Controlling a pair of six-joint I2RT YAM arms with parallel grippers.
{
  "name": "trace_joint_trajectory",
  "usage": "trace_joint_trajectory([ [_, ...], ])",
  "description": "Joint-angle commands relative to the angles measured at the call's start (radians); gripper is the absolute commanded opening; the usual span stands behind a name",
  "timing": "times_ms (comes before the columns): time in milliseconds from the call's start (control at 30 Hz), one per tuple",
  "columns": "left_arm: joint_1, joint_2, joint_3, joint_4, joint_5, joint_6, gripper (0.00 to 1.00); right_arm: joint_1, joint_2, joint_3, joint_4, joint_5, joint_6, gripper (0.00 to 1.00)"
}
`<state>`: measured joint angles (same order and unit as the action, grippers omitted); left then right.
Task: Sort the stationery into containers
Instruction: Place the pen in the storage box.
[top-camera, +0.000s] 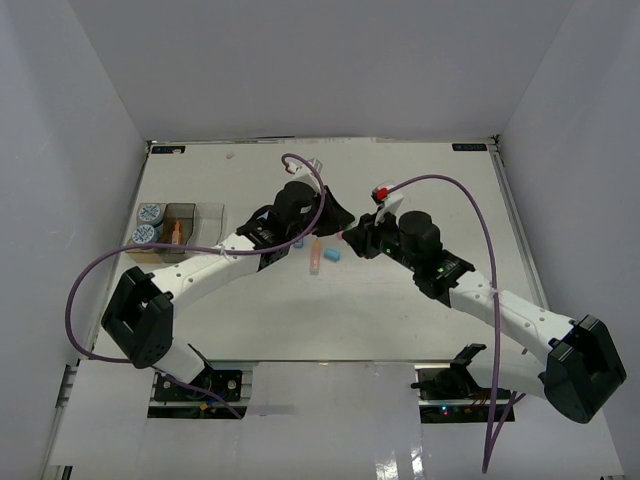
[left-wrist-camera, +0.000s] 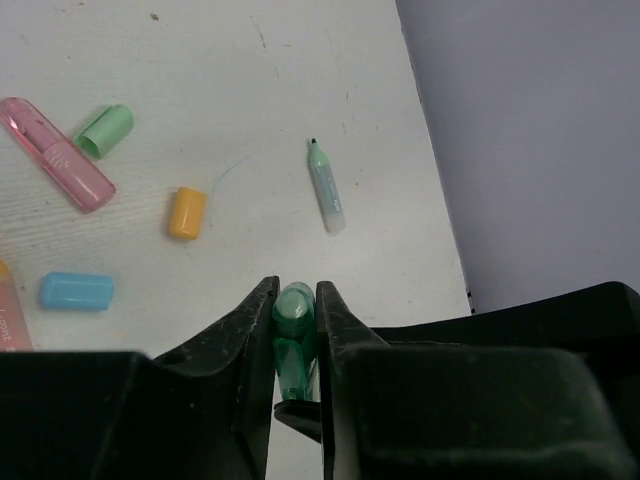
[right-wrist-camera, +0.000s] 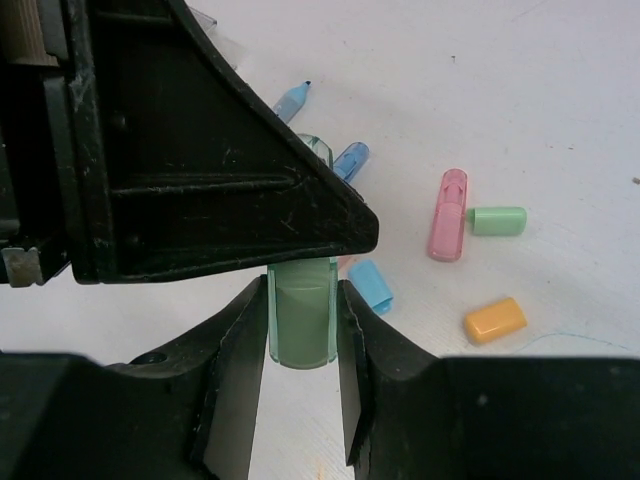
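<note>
At one o'clock from blue cap (top-camera: 331, 254), left gripper (left-wrist-camera: 295, 288) clamps green marker (left-wrist-camera: 293, 312), right gripper (right-wrist-camera: 300, 290) mint piece (right-wrist-camera: 302, 330); crowding may dislodge either.

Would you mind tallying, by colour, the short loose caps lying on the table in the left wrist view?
Green cap: 1
Orange cap: 1
Blue cap: 1
Total: 3

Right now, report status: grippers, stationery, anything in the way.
Left gripper shut on green marker. Right gripper shut on pale green piece, close against left. Pink marker, orange cap, blue cap loose on table.
</note>
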<state>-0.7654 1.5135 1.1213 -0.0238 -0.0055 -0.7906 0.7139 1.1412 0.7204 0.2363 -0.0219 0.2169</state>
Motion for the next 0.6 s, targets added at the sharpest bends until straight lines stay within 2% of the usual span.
trace_joint_trajectory([
  [0, -0.006, -0.027, 0.020, -0.018, -0.030, 0.011, 0.16, 0.004, -0.021, -0.010, 0.075, 0.005, 0.015, 0.30],
  [67, -0.006, -0.039, 0.018, -0.027, -0.045, 0.022, 0.09, 0.004, -0.021, -0.012, 0.075, 0.002, 0.015, 0.33],
  [167, -0.006, -0.052, 0.034, -0.065, -0.097, 0.060, 0.05, 0.006, -0.024, -0.009, 0.066, 0.002, 0.013, 0.52],
  [200, -0.005, -0.059, 0.037, -0.092, -0.112, 0.076, 0.05, 0.006, -0.026, -0.007, 0.055, 0.004, 0.010, 0.65],
  [267, 0.009, -0.072, 0.049, -0.129, -0.165, 0.131, 0.05, 0.004, -0.034, -0.009, 0.041, 0.004, 0.007, 0.83],
  [367, 0.084, -0.105, 0.051, -0.224, -0.209, 0.216, 0.06, 0.002, -0.055, -0.015, -0.005, 0.017, -0.011, 0.97],
  [400, 0.115, -0.116, 0.051, -0.278, -0.211, 0.247, 0.07, 0.002, -0.061, -0.019, -0.020, 0.017, -0.016, 0.98],
  [500, 0.300, -0.159, 0.057, -0.391, -0.241, 0.371, 0.09, 0.004, -0.087, -0.032, -0.080, 0.062, -0.045, 0.93],
  [567, 0.366, -0.176, 0.064, -0.438, -0.313, 0.436, 0.10, 0.002, -0.103, -0.047, -0.117, 0.074, -0.059, 0.92],
])
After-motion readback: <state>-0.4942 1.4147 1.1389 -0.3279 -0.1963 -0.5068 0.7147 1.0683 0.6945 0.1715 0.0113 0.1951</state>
